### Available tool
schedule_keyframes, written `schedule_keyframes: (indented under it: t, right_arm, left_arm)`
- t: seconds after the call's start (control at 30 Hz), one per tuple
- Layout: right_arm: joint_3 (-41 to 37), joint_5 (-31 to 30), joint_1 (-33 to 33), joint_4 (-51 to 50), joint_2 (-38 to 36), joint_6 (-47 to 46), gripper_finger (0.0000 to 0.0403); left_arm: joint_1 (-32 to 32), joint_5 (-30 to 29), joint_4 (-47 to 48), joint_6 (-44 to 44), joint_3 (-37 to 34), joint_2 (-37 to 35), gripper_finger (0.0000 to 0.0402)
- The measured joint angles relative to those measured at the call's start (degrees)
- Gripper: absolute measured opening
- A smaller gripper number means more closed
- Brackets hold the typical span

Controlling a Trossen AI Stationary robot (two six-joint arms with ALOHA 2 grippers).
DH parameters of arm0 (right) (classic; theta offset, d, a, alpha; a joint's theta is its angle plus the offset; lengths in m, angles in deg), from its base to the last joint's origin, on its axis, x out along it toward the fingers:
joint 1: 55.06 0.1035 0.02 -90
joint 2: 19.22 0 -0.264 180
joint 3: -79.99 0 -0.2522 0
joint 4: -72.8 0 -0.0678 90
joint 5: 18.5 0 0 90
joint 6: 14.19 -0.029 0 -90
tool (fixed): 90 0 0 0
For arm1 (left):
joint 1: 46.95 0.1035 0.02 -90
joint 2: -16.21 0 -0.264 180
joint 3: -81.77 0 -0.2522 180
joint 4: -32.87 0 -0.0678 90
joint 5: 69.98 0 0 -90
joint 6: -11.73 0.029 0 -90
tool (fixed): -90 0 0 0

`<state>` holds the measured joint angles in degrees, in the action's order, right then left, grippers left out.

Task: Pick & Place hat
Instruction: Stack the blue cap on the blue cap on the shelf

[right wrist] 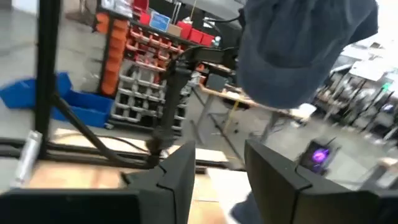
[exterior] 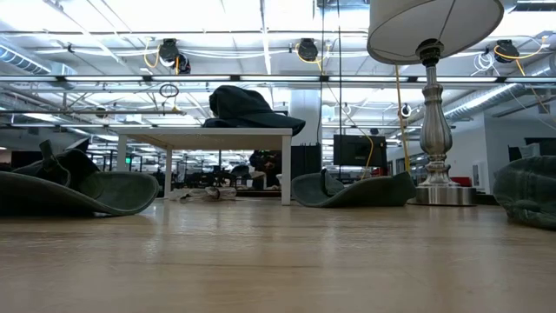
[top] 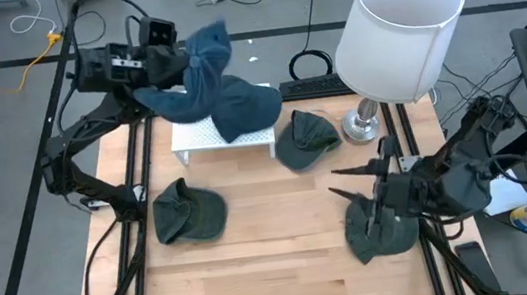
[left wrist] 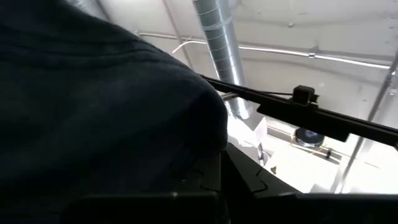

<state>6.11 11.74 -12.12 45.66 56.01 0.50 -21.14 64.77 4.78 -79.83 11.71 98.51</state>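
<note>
Wooden table [top: 287, 255]: blue hat [top: 210, 83] apparently pinched in left end effector [top: 168, 68], raised.

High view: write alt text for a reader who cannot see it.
The left gripper holds a blue hat above a white stand bearing another blue hat. Three green hats lie on the table, the right gripper over one, beside a lamp.

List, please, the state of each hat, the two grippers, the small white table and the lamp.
blue hat in the air: lifted, hanging from the left gripper
left gripper: shut on the blue hat in the air
blue hat on the white table: resting
white table: upright
green hat by the lamp: on the tabletop
green hat at left: on the tabletop
green hat at right: under the right gripper
right gripper: open
lamp: upright
</note>
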Motion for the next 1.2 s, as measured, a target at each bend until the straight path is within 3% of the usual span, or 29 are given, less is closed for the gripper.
schedule_keyframes:
  t: [0.33, 0.57, 0.83, 1.2]
  right_arm:
    - [0.0, 1.61, 0.81, 0.31, 0.25, -13.98, 0.0126]
    - [0.0, 2.99, 0.41, 2.55, 0.29, -7.92, 0.013]
    - [0.0, 2.95, -2.38, 6.97, 0.29, -3.12, 0.0126]
    - [0.0, 3.04, -6.51, 8.86, 0.29, -3.21, 0.0126]
  left_arm:
    - [7.24, 3.94, 3.93, 5.34, 0.0, 0.04, 0.0001]
    - [11.49, 1.77, 11.14, 18.82, 0.0, 0.14, 0.0]
    - [13.61, -2.22, 11.53, 32.48, 0.0, 3.01, 0.0]
    - [15.48, 3.41, 10.69, 25.24, 0.02, 12.86, 0.0]
